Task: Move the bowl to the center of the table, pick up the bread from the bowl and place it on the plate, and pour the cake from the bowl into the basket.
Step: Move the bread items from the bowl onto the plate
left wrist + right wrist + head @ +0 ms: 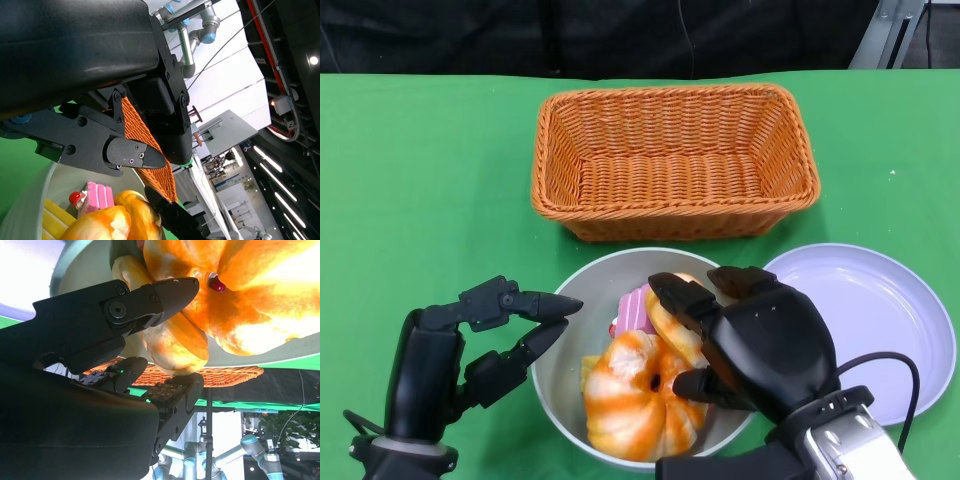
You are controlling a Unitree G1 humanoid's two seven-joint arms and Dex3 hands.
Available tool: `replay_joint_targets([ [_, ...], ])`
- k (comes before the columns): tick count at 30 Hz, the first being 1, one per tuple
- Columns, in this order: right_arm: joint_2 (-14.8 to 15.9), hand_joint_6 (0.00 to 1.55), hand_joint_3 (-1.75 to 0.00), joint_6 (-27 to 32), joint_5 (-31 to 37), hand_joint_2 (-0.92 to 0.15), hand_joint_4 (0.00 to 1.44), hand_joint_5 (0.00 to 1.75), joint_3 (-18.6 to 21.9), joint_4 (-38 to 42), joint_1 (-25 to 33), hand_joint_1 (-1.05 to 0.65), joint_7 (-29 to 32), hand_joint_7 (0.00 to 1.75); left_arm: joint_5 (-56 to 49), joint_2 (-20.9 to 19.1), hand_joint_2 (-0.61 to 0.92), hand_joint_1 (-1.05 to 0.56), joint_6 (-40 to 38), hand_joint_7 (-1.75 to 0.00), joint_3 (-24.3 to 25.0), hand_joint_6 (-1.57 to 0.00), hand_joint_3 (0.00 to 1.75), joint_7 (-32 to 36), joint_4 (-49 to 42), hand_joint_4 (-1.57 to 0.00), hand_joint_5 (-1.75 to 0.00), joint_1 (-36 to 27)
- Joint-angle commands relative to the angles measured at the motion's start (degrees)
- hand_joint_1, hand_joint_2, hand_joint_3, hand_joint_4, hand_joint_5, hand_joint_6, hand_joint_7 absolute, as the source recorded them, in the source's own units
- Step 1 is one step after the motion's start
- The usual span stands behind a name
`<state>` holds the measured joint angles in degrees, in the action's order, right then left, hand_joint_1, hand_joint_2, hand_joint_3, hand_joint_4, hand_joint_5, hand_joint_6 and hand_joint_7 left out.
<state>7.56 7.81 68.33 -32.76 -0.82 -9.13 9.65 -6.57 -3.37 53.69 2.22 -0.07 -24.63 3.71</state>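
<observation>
Grey round bowl (563,385) sitting near the table's front edge, holding a glazed orange-and-white twisted bread (638,395), a smaller golden elongated bread (672,325) and a pink layered slice of cake (632,310). Judged to be the bread-picking step. Right hand (745,335) down inside the bowl, fingers (170,292) still open around the smaller bread, with no firm pinch yet. Left hand (485,345) just beside the bowl's rim, fingers partly closed, holding nothing. Next: close the fingers on it, lift clear, carry over to the pale lilac round plate (880,320). Woven orange wicker basket (672,160) beyond the bowl on the green cloth-covered table (410,180). Cake close beside the fingers, liable to be dragged out
</observation>
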Motion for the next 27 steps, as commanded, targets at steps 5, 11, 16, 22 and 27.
replay_joint_targets([
  [5,0.7,0.51,-0.06,-0.4,-2.3,-0.92,0.61,0.05,0.3,2.8,-1.2,-0.66,0.0,0.00,0.5,-0.5,0.92,-0.25,0.2,-0.46,0.1,-1.04,0.20,0.2,1.0,-0.79,-1.06,-1.2],
  [11,0.7,0.52,-0.08,-1.5,-4.2,-0.92,0.63,0.06,0.1,5.6,-2.1,-0.66,1.3,0.00,-0.1,-0.5,0.92,-0.24,0.5,-0.46,0.3,-1.04,0.20,0.7,1.1,-0.79,-1.07,-1.2],
  [16,0.5,0.52,-0.07,-1.6,-4.9,-0.92,0.64,0.06,-0.1,6.4,-2.3,-0.64,1.7,0.00,-0.3,-0.5,0.92,-0.24,0.0,-0.47,0.3,-1.04,0.21,0.8,1.4,-0.79,-1.07,-1.3],
  [22,0.4,0.54,-0.03,-2.1,-5.5,-0.92,0.66,0.05,-0.4,7.1,-2.3,-0.62,2.0,0.01,0.4,-0.5,0.92,-0.24,0.1,-0.47,0.1,-1.03,0.21,0.4,1.1,-0.78,-1.06,-1.2],
  [27,0.8,0.55,-0.02,-1.9,-4.2,-0.92,0.71,0.07,-1.3,7.7,-2.6,-0.60,2.4,0.01,0.4,-0.5,0.92,-0.24,0.1,-0.46,0.1,-1.04,0.20,0.4,1.2,-0.79,-1.06,-1.2],
])
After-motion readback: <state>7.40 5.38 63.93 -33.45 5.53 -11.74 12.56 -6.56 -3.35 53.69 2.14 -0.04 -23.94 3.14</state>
